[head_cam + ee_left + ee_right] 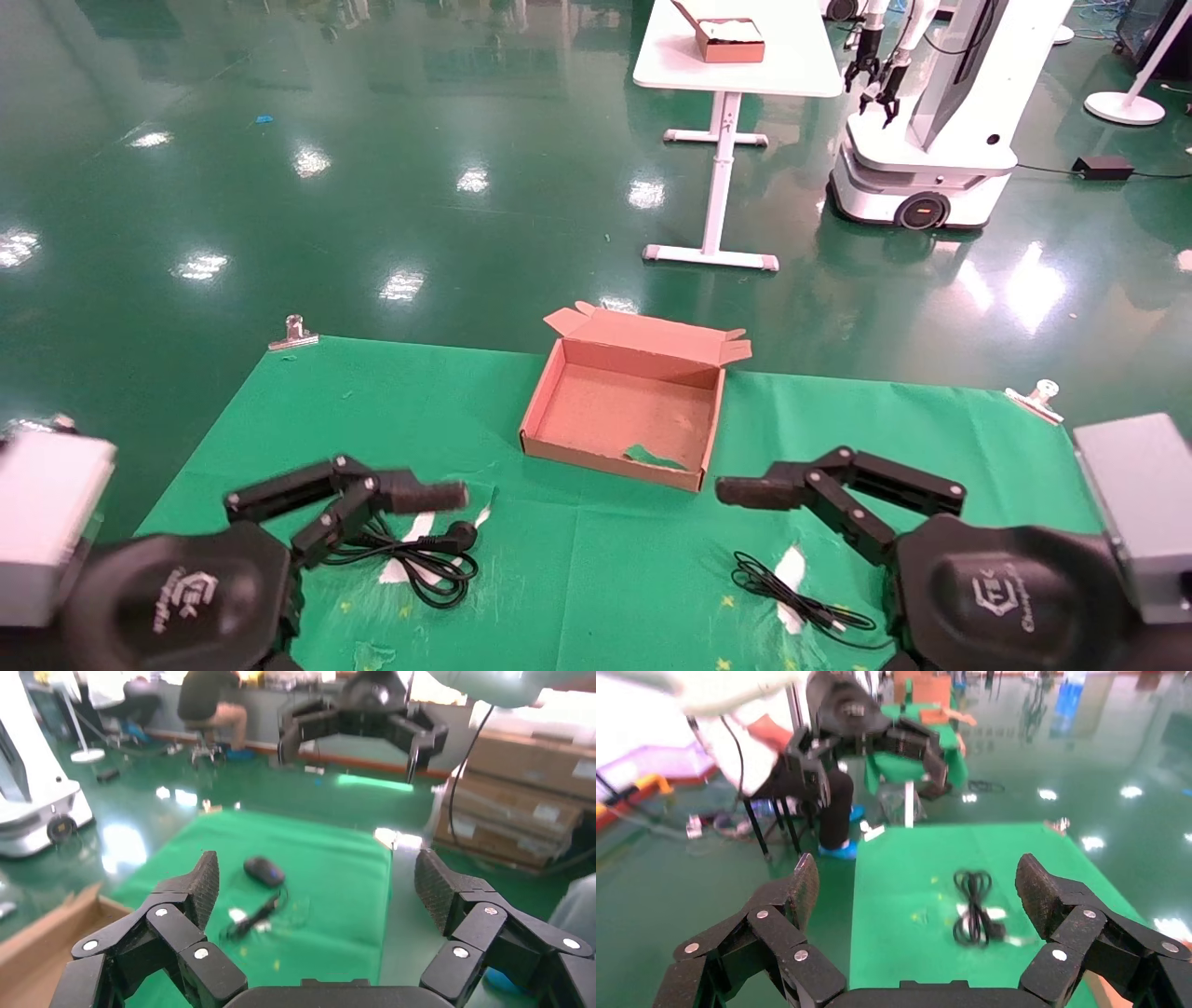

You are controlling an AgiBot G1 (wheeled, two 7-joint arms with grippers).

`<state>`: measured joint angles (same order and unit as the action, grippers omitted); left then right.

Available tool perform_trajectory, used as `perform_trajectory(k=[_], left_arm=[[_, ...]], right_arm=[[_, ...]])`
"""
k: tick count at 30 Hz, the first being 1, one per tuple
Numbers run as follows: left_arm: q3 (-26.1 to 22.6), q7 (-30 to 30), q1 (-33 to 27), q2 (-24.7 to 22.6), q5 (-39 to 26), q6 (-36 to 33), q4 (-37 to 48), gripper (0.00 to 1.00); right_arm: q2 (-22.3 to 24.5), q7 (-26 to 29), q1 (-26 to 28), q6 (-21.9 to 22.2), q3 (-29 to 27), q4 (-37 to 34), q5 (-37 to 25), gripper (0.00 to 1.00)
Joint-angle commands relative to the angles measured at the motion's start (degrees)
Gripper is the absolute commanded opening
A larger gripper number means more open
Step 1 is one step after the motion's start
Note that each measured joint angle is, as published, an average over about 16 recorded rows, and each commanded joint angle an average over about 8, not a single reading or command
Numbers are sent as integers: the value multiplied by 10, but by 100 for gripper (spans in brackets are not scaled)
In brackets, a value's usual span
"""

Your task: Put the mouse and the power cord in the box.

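- Left hand (424,497) and right hand (745,491) hover near the table, jaws wide, empty.
- Power cord (433,557), floppy coil under left hand: pinch bundled loops.
- Mouse (263,871), light, slick: grip its sides.
- Box (551,396) open, between hands.

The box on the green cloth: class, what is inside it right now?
The box holds only a green scrap on its floor. Its near wall hides a thin strip of floor behind it.

Your head camera looks down on the desk (577,559); each wrist camera faces across it toward the opposite end effector.
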<state>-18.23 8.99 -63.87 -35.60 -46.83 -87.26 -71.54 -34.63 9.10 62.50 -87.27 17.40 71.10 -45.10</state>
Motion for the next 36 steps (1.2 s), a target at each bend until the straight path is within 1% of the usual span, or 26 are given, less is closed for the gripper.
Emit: perform_trajectory(k=[1, 6, 11, 16, 19, 22, 25, 28, 32, 36], left_arm=[[-4, -3, -3, -1, -11, -4, 4, 100], [-49, -38, -57, -16, -97, -27, 43, 100], [-118, -98, -129, -47, -207, -32, 110, 100], [-181, -172, -200, -103, -322, -8, 222, 100], [-208, -215, -233, -142, -386, 25, 297, 100], [-229, -254, -259, -179, -438, 67, 365, 100], [-245, -289, -279, -210, -476, 106, 425, 100], [-257, -323, -296, -235, -502, 138, 477, 100], [-267, -366, -312, -263, -523, 169, 536, 100], [-271, -400, -321, -283, -531, 191, 583, 100]], right_arm=[[2, -3, 0, -4, 2, -5, -6, 100], [2, -40, 31, -28, 36, -54, -69, 100], [-2, -103, 78, -32, 91, -124, -157, 100], [-28, -181, 141, -6, 141, -221, -271, 100], [-58, -227, 178, 18, 167, -280, -338, 100], [-93, -269, 208, 42, 190, -338, -393, 100], [-128, -308, 231, 67, 208, -394, -432, 100], [-160, -344, 249, 90, 221, -449, -458, 100], [-196, -383, 267, 114, 228, -514, -473, 100], [-224, -416, 279, 132, 230, -567, -476, 100]])
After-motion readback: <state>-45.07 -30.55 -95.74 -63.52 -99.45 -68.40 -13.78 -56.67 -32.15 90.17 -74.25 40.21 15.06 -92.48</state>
